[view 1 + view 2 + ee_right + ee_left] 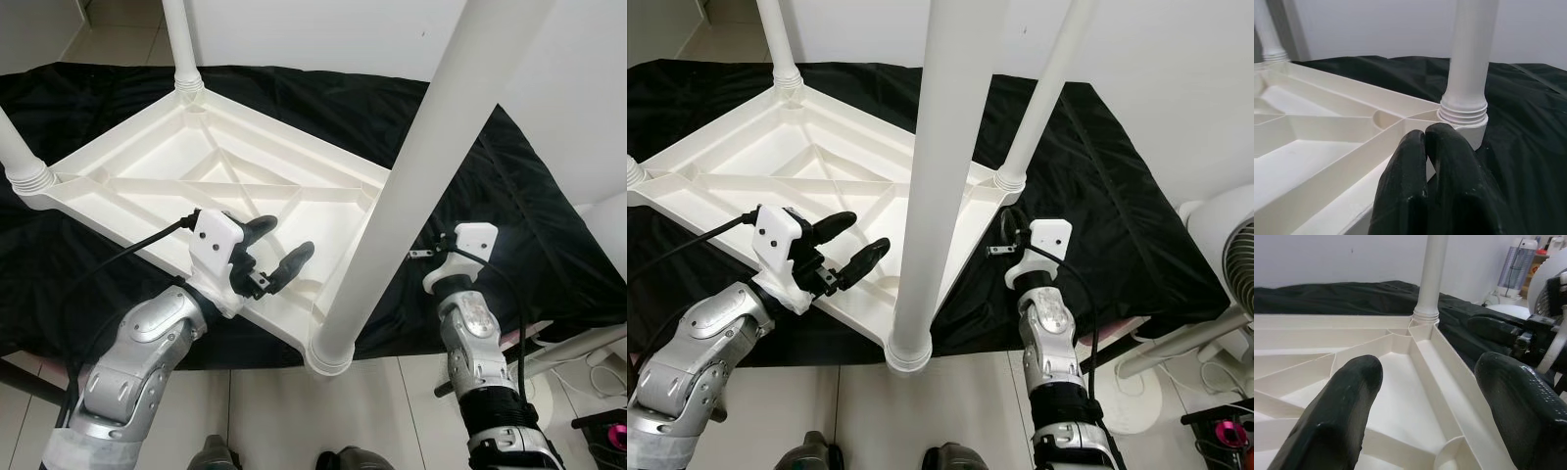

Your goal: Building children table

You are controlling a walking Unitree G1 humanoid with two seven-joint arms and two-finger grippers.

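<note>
A black cloth (509, 196) covers the low surface. On it lies the white children's table (211, 171) upside down, ribbed underside up, four white legs (940, 166) standing upright from its corners. The left tool (277, 250) hovers over the near edge, fingers apart. The right tool (1437, 161), fingers pressed together, sits just beside a leg's threaded base (1463, 111).

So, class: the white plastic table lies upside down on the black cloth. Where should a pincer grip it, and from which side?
Grip the raised outer rim of the upturned white plastic table along its near edge, coming from the robot's side. It stands up as a thin wall with open compartments behind it, so the open left pincer hovering there can straddle it.
</note>
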